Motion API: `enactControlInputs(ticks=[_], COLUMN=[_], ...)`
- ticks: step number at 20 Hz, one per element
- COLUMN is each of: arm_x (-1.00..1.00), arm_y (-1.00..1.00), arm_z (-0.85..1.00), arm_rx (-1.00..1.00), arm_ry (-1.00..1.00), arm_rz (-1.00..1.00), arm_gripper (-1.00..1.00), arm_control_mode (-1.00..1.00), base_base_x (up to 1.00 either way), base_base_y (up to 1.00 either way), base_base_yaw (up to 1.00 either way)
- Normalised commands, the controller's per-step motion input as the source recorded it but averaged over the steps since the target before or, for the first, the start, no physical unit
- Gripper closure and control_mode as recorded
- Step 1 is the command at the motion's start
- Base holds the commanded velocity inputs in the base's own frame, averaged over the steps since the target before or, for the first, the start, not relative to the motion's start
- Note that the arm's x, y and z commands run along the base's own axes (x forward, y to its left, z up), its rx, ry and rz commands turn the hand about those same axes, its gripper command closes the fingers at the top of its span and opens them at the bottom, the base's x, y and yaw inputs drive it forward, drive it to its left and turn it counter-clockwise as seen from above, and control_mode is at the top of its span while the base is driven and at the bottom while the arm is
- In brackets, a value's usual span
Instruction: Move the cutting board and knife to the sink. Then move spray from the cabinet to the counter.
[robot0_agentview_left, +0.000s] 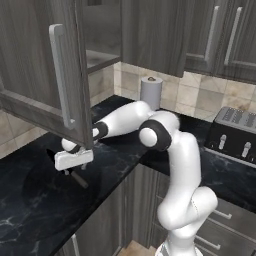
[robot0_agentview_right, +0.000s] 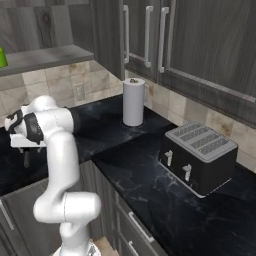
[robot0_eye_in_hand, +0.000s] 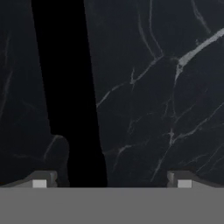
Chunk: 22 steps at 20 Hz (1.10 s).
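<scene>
The cabinet (robot0_agentview_left: 40, 75) hangs at the left with its door swung open and its long silver handle (robot0_agentview_left: 61, 75) facing me. On its inner shelf (robot0_agentview_right: 45, 57) a bright-green spray (robot0_agentview_right: 2, 57) peeks in at the frame's left edge. My gripper (robot0_agentview_left: 73, 170) hovers just under the door's lower edge, low over the black veined counter (robot0_agentview_left: 40, 200). It is open and empty, with its fingertips (robot0_eye_in_hand: 39, 181) wide apart over the knife. A pure-black band (robot0_eye_in_hand: 65, 87) crosses that view; it is the knife. The cutting board and sink are out of view.
A paper towel roll (robot0_agentview_left: 151, 92) stands by the backsplash in the counter's corner. A black and silver toaster (robot0_agentview_right: 200, 155) sits on the right stretch. Shut wall cabinets (robot0_agentview_right: 165, 35) hang above it. The open door overhangs my arm's wrist.
</scene>
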Motion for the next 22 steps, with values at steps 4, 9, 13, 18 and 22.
enactControlInputs(ticks=[4, 9, 13, 18, 22], arm_x=[-0.24, -0.4, -0.58, -0.7, -0.38], arm_y=[-0.06, -0.17, -0.42, -0.42, -0.09], arm_z=[-0.36, -0.39, -0.33, -0.18, -0.23], arm_rx=[-0.07, -0.03, -0.01, 0.0, 0.0], arm_ry=[0.0, 0.0, 0.0, 0.0, 0.0], arm_rz=[-0.18, -0.16, -0.13, -0.1, -0.04], arm_gripper=[-1.0, -1.0, -1.0, -1.0, -1.0], arm_control_mode=[-1.0, -1.0, -1.0, -1.0, -1.0], base_base_x=[0.0, 0.0, 0.0, 0.0, 0.0], base_base_y=[0.0, 0.0, 0.0, 0.0, 0.0], base_base_yaw=[0.0, 0.0, 0.0, 0.0, 0.0])
